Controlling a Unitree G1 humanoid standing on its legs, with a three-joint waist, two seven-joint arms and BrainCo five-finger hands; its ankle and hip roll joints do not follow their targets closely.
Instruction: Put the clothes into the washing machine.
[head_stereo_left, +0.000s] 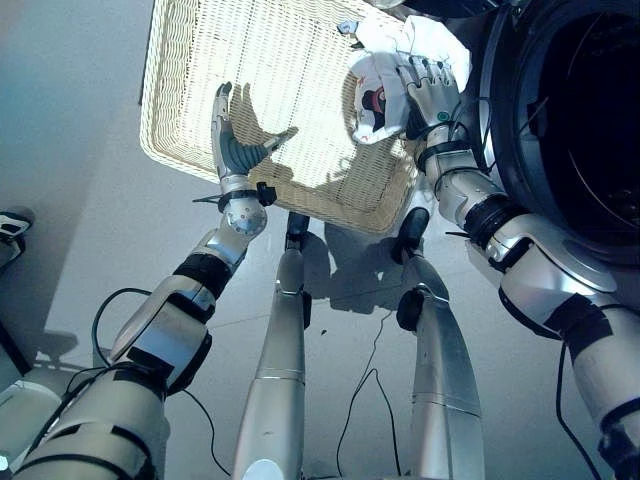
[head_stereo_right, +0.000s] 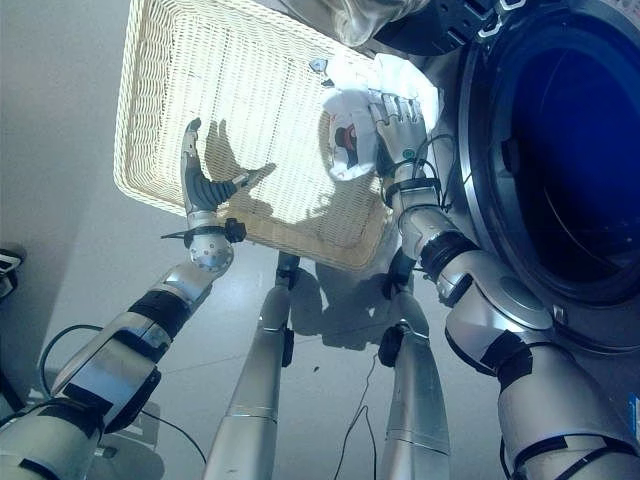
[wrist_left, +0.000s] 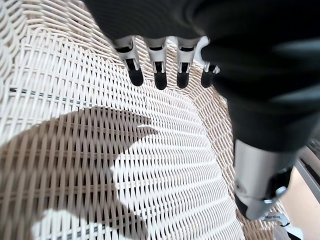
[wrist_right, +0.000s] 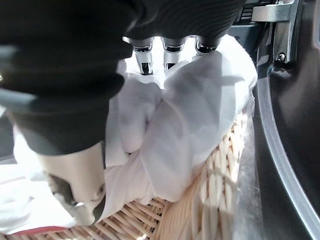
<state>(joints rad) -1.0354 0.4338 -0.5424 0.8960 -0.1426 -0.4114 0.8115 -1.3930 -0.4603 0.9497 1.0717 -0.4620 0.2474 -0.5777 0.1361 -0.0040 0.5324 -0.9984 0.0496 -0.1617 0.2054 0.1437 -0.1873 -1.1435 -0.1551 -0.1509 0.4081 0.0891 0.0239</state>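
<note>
Laundry transfer is at its grasp stage. Right hand (head_stereo_left: 428, 92) has its fingers spread over the white garment (head_stereo_left: 400, 62) (red print on one fold), which lies bunched at the wicker basket's (head_stereo_left: 200, 150) corner nearest the washing machine (head_stereo_left: 590, 120). Left hand (head_stereo_left: 232, 140) hovers over the basket's bare floor, fingers straight and spread, holding nothing. Drum appears dark, nothing visible loaded. Remaining, by my judgement: grasping and lifting the garment and placing it through the open port.

Basket (head_stereo_left: 200, 100): woven wicker, pale, ribbed and rough.
Garment (head_stereo_left: 420, 45): soft white cloth, crumpled, matt.
Washing machine (head_stereo_left: 590, 120): dark door ring, smooth and glossy.
Floor (head_stereo_left: 70, 150): smooth, matt grey.
</note>
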